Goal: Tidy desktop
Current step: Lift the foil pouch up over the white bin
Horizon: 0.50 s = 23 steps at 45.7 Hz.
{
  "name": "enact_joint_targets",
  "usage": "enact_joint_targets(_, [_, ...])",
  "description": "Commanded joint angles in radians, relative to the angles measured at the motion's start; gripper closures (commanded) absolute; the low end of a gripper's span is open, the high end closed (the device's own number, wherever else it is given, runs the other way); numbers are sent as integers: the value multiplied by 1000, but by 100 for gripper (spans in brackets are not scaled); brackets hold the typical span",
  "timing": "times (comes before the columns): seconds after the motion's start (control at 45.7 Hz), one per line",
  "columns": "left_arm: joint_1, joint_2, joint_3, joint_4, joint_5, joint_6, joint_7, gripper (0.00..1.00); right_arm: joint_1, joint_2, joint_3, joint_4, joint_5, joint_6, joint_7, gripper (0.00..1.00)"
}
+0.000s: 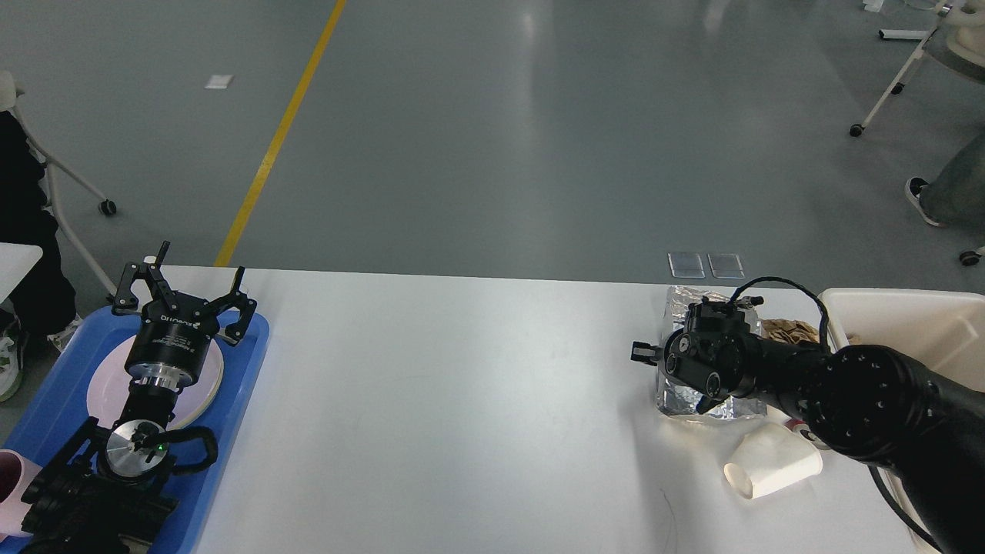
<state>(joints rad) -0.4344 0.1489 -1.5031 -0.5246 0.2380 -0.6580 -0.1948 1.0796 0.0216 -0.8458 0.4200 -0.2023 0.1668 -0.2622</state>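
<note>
- The left hand [185,296] points away from the robot, fingers spread wide.
- The right hand [643,352] points mostly down, arm stretched low; its fingers cannot be told apart.

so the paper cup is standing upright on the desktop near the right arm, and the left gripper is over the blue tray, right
Not quite: the head view shows the paper cup lying on its side on the desktop, not upright. The rest holds: it is near the right arm, and the left gripper is over the blue tray.
</note>
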Motion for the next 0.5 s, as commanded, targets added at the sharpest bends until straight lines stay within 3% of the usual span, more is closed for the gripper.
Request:
enact_joint_targets(0.0, [-1,0,0,0,0,0,0,4,-10,-26,-4,-15,72,2,-3,100])
enact_joint_targets(0.306, [0,0,0,0,0,1,0,4,-21,-89,-1,-27,164,14,-9,100])
enact_joint_targets(0.482, [0,1,0,0,0,1,0,4,103,-184,-7,141,184,86,-34,100])
